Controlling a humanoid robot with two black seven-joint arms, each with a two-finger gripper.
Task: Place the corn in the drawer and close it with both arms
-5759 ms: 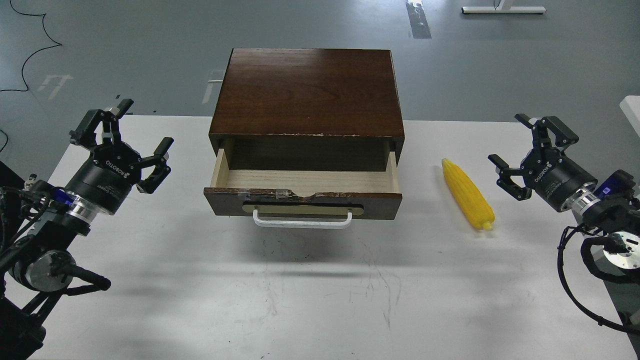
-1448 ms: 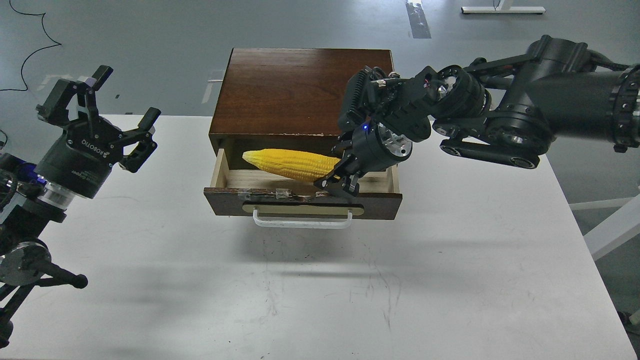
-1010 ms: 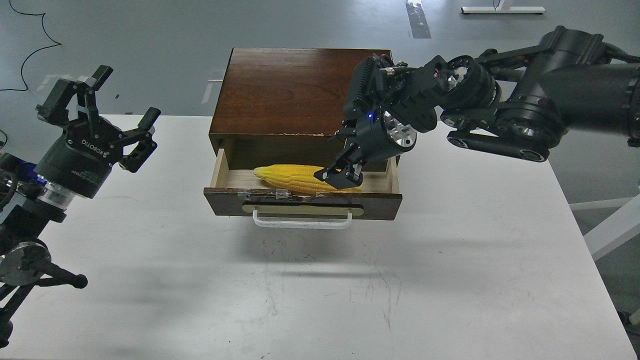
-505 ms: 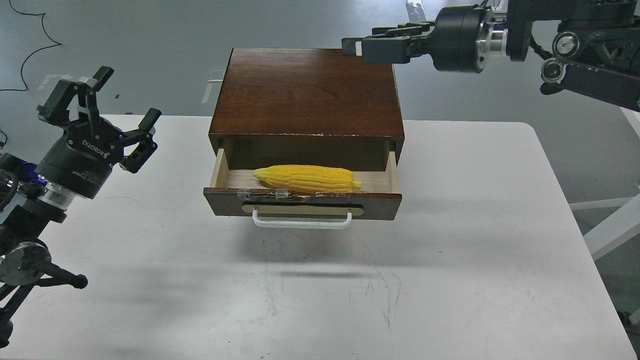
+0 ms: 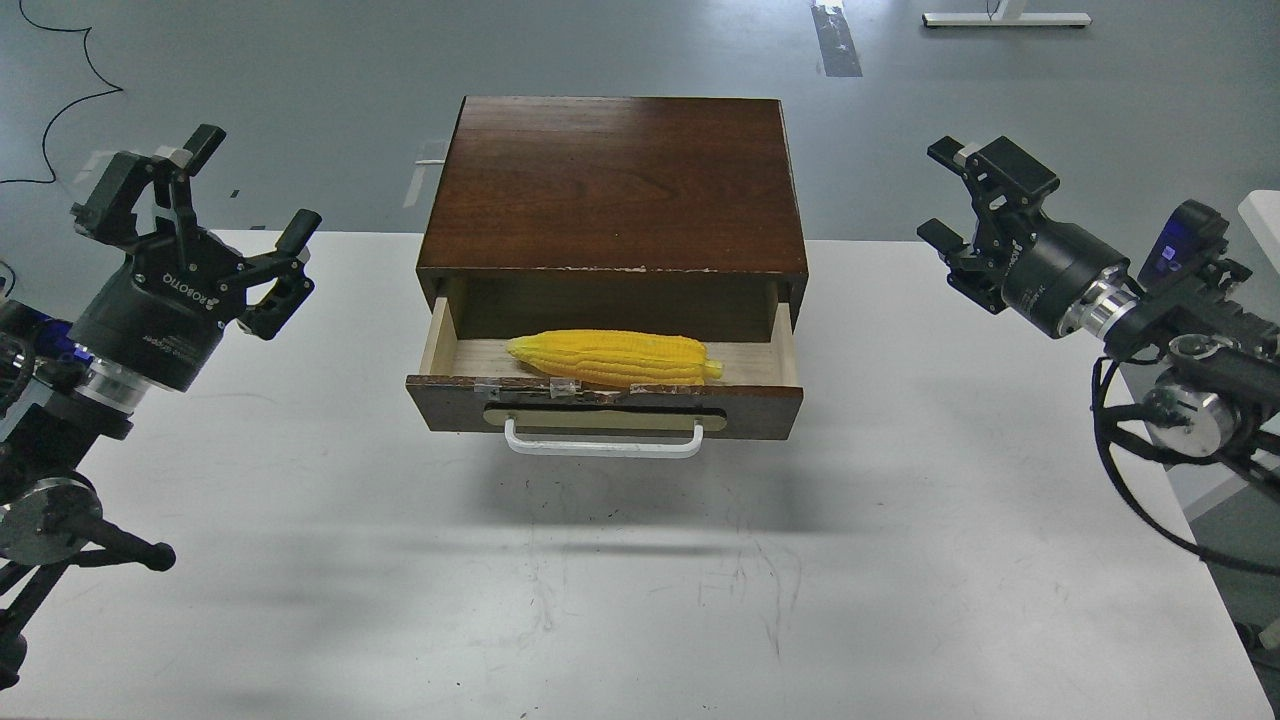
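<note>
The yellow corn [image 5: 612,359] lies on its side inside the open drawer [image 5: 604,405], tip to the left, just behind the drawer's dark chipped front with its white bar handle [image 5: 603,443]. My left gripper [image 5: 200,215] is open and empty, raised over the table's left edge, well left of the drawer. My right gripper [image 5: 962,215] is open and empty, raised over the table's right side, well right of the drawer.
The dark brown cabinet [image 5: 615,185] holding the drawer stands at the back middle of the white table [image 5: 640,560]. Grey floor lies beyond, with a black cable [image 5: 60,110] at the far left.
My right gripper let go of the corn in the drawer, lifted away over the cabinet, then swung back to the table's right side. The corn stays in the drawer. The left arm rose a little.
</note>
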